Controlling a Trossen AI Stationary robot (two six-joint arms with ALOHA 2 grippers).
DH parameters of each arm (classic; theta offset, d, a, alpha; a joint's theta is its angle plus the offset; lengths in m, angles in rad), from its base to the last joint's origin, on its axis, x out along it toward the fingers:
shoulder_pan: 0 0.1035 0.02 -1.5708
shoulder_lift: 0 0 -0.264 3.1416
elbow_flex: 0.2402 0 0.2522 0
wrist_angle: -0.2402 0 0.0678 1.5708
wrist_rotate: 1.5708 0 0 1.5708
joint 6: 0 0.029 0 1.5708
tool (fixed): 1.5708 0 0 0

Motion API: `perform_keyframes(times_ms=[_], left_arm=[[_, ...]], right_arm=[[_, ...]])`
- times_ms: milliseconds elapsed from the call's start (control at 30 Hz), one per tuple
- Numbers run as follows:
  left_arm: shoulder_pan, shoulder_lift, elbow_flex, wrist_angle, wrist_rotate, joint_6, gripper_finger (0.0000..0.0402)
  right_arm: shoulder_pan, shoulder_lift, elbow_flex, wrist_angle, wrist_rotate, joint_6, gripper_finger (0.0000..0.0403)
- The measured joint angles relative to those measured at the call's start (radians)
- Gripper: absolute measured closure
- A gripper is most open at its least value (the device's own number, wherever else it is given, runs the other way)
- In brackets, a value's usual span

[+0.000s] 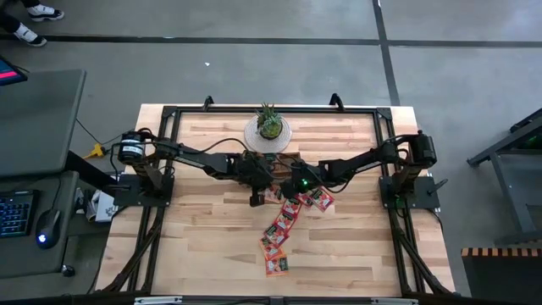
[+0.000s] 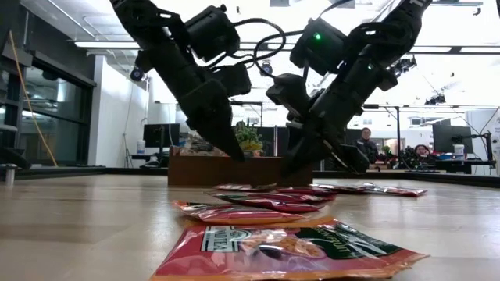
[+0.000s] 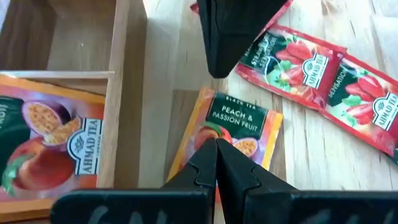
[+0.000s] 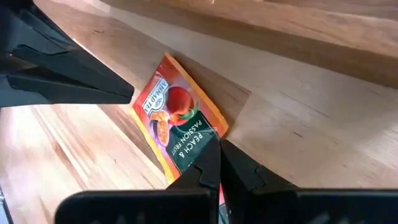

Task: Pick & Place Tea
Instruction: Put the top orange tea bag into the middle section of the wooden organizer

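An orange peach-and-passion-fruit tea sachet (image 3: 239, 127) sits below both grippers beside the brown wooden tray (image 3: 130, 93). My left gripper (image 3: 216, 152) is shut above the sachet's fruit-picture end. My right gripper (image 4: 217, 158) is shut above its green text end. In the high view the left gripper (image 1: 257, 196) and the right gripper (image 1: 285, 188) meet mid-table, just near of the tray (image 1: 286, 158). One tray compartment holds another orange sachet (image 3: 53, 149). Red sachets (image 3: 311, 74) lie flat on the table close by. My left gripper holds nothing between its two shut fingers, slanting down from the table's left. My right gripper is shut on nothing above the opposite green text end (image 4: 196, 140), slanting down from the table's right. The sachet (image 4: 171, 109) lies flat on the table below them.
Several red sachets (image 1: 278, 237) trail toward the table's near edge, with more (image 1: 318, 201) right of the grippers. A potted plant (image 1: 268, 127) on a round plate stands at the far edge behind the tray. The black frame (image 1: 165, 152) borders the tabletop. People sit in the room beyond.
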Motion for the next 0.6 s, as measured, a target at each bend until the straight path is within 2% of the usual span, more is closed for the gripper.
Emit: perform_keyframes(times_ms=[133,400,600], left_arm=[[0.000,0.000,0.000,-0.073,0.031,-0.026,0.0401],[-0.007,-0.001,0.002,-0.050,0.042,-0.039,0.0401],[-0.016,0.073,0.002,-0.034,0.056,-0.076,0.0401]], right_arm=[[0.017,-0.001,0.000,0.010,-0.001,0.007,0.0403],[0.072,-0.005,0.001,0.017,0.020,0.041,0.0403],[0.100,-0.005,0.002,0.024,0.048,0.053,0.0403]])
